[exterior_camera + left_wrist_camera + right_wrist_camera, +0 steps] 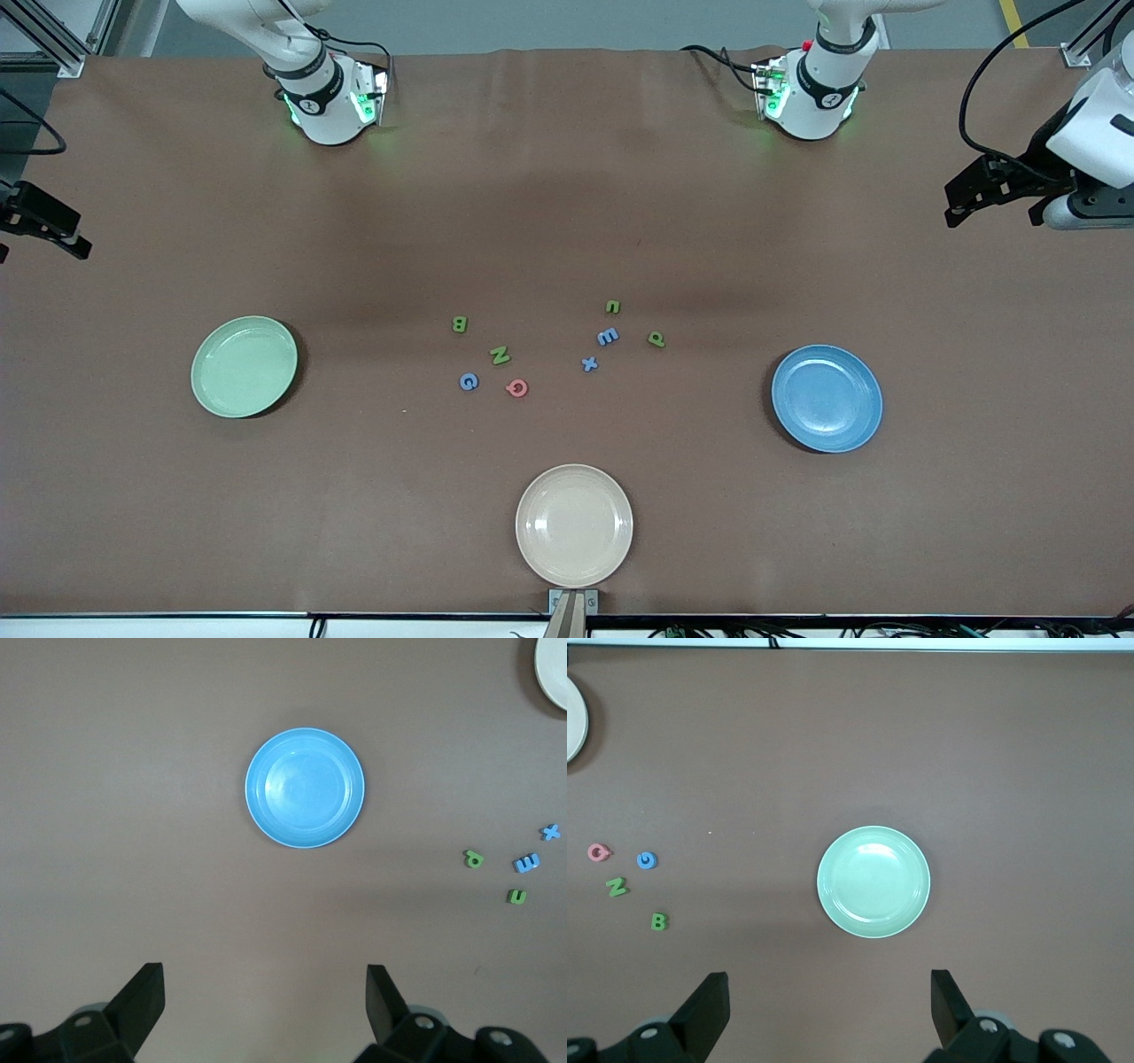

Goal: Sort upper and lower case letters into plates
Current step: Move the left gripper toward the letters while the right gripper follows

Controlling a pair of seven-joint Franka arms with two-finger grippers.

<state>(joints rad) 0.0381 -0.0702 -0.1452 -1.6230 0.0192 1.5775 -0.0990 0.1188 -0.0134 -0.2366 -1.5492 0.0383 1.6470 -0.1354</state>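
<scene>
I see the letter cluster (549,350) between the pale green plate (244,366) and blue plate (827,399). Left gripper (266,1001) over blue, right gripper (830,1005) over green, both spread wide, probably empty.

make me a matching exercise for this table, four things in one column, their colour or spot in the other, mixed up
Things:
1. letter Q
2. letter B
3. letter x
4. cream plate

Descriptions:
a. green, toward the right arm's end among the letters
b. nearest the front camera of all the plates
c. red
d. blue, in the lowercase cluster

Pairs: 1-c, 2-a, 3-d, 4-b
</scene>
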